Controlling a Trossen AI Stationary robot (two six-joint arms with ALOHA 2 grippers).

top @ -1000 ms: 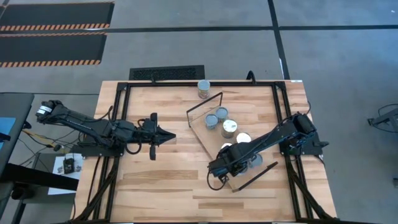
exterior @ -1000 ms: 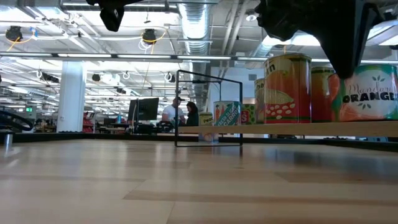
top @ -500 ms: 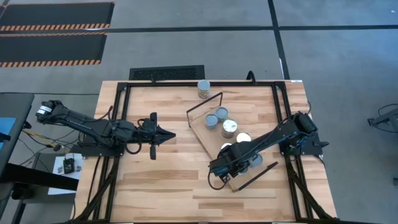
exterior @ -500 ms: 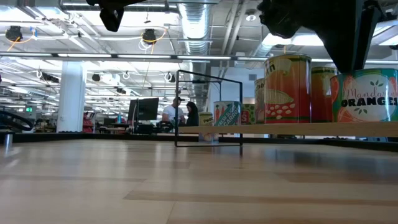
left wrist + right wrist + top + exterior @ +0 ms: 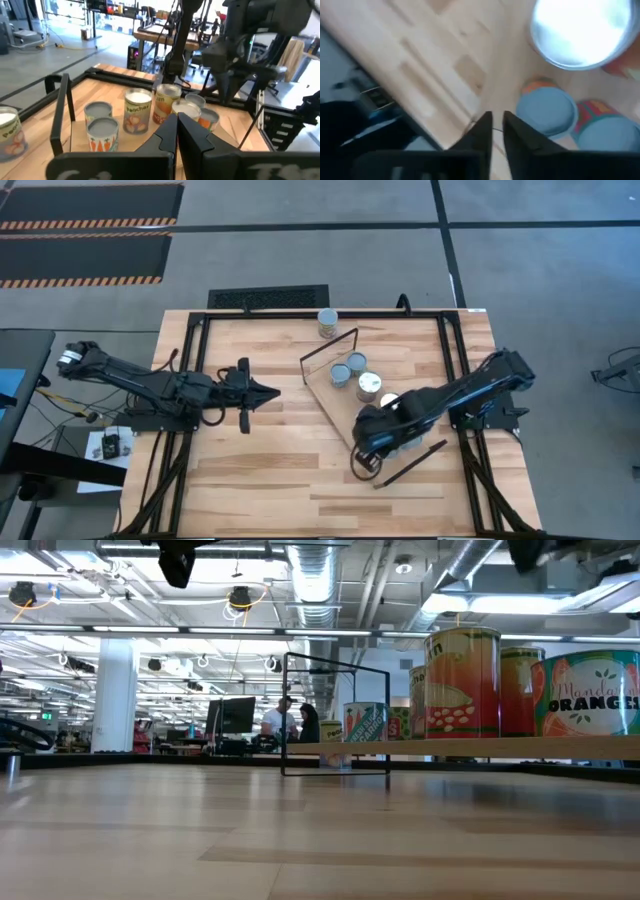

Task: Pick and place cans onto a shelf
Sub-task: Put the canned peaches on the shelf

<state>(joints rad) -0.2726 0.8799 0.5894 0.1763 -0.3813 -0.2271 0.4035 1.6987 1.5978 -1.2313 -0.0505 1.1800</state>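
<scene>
Above the shelf (image 5: 345,395), right end effector (image 5: 493,131) nearly closed, empty, cans (image 5: 547,112) beneath it; placement step looks finished. Left end effector (image 5: 272,392) shut, idle over bench (image 5: 250,480). Next: fetch lone can (image 5: 328,323) beyond the shelf.

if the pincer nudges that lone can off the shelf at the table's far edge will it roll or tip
The lone can stands upright on a flat end, so a low nudge would probably slide it, not roll it. It looks squat, so tipping seems unlikely unless pushed near the top. Knocked over, its round wall would likely roll; it stands near the tabletop edge.
</scene>
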